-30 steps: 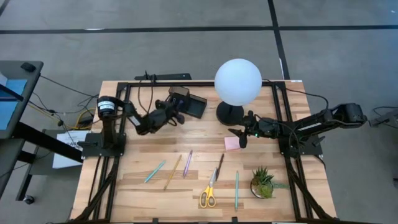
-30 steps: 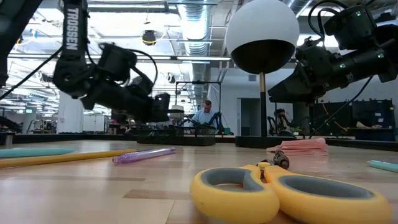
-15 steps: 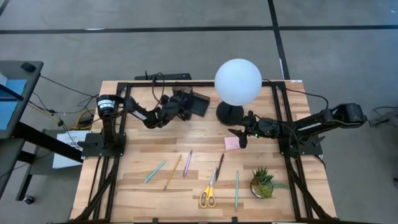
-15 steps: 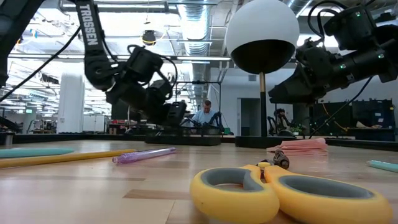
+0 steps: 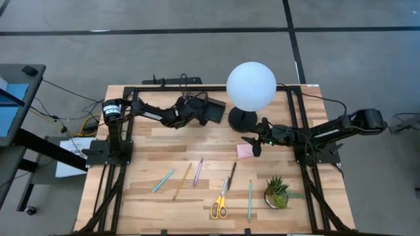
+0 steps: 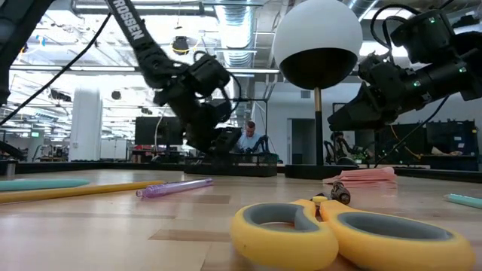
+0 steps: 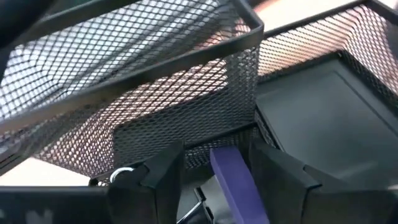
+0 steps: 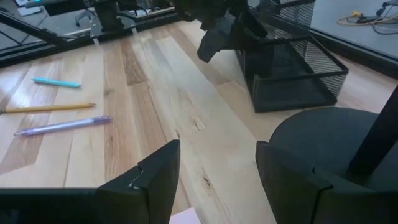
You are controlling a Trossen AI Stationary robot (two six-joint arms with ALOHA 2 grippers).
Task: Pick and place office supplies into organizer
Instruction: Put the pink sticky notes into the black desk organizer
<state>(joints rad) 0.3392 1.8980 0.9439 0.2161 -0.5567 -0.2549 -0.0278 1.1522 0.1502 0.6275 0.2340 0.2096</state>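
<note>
The black mesh organizer (image 5: 209, 110) stands at the table's far side, left of the lamp. My left gripper (image 5: 194, 109) reaches over its near-left part, open, with a small violet-blue thing (image 7: 231, 177) between its fingers above the mesh compartments (image 7: 186, 93). My right gripper (image 5: 253, 145) hangs open just above the pink sticky-note pad (image 5: 245, 151). On the near half of the table lie a teal pen (image 5: 163, 180), a yellow pencil (image 5: 182, 181), a purple pen (image 5: 197, 172), a dark pen (image 5: 231, 176), yellow-handled scissors (image 5: 220, 204) and another teal pen (image 5: 249, 198). My left gripper has the violet-blue thing (image 7: 224, 163) between its spread fingers, which point down and forward into the organizer. A gap shows between the thing and one finger (image 7: 165, 177). It lies close by the other finger (image 7: 273, 177), and I cannot tell whether it touches it.
A white globe lamp (image 5: 251, 85) on a black base (image 5: 241, 119) stands between the organizer and my right gripper. A small green potted plant (image 5: 277, 192) sits at the near right. Bare wood lies between the two arms.
My left gripper has swung toward the table's far edge and right, from the bare wood beside the organizer to a place over it. My right gripper has kept still above the pink pad.
</note>
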